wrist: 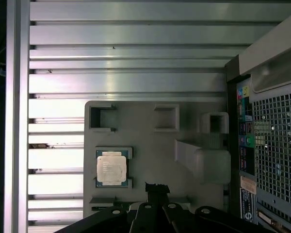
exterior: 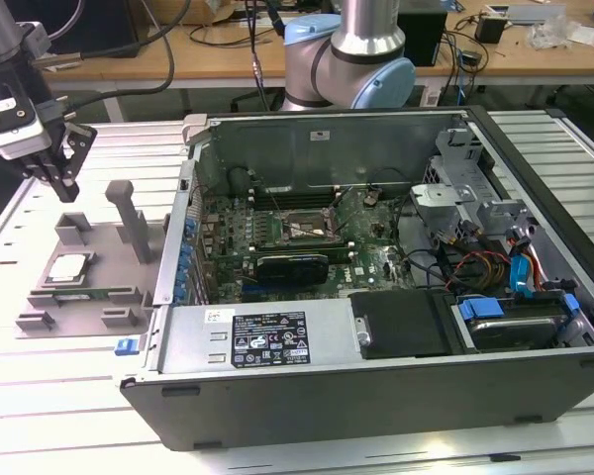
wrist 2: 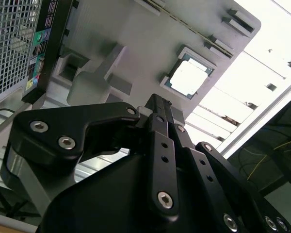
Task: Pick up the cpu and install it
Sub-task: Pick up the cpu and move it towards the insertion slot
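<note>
Gripper (exterior: 64,178) at upper left, fingers pressed together, empty — spread them, then centre squarely over the cpu (exterior: 67,267).

**Operator:** What class of location was this?

**Technician:** A robotics lab or electronics workshop. Indicators: a silver-and-blue jointed robot arm (exterior: 348,59) stood at a slotted aluminium-profile table (exterior: 49,416). An open grey metal desktop computer case (exterior: 376,396) lay on that table, its green circuit board (exterior: 368,236) exposed.

**Operator:** Anything further?

**Technician:** A grey plastic fixture (exterior: 101,249) held the small silvery-grey square cpu (exterior: 67,267). A cable-strewn wooden workbench (exterior: 218,59) stood behind.
</note>
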